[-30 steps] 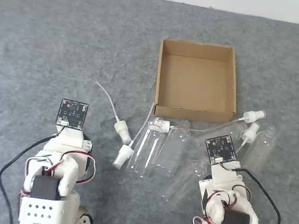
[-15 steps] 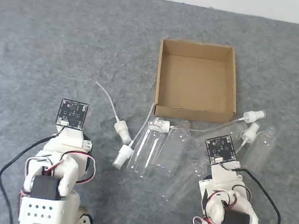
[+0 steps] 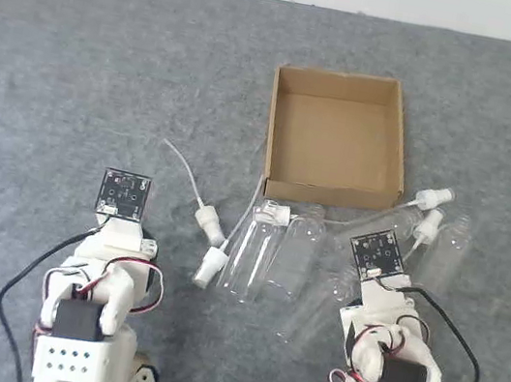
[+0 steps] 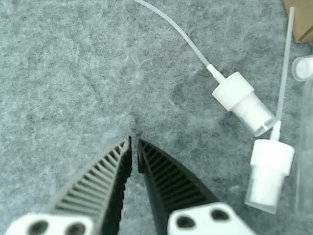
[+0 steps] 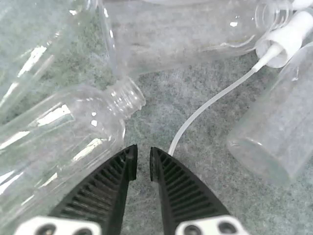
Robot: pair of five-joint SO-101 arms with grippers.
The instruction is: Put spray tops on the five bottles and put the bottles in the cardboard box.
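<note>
Task at start; nothing in the cardboard box point(image 3: 339, 131). Left gripper point(image 4: 134, 142) and right gripper point(image 5: 142, 151): jaws almost closed, both empty. Bottles point(image 3: 270, 250) lie just in front of the box, loose spray tops point(image 4: 243, 104) beside them. Next, probably: open the left jaws wide and take the nearest top.

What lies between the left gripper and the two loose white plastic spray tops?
Only bare grey felt, seen in the left wrist view, separates the left gripper from the white spray tops.
</note>
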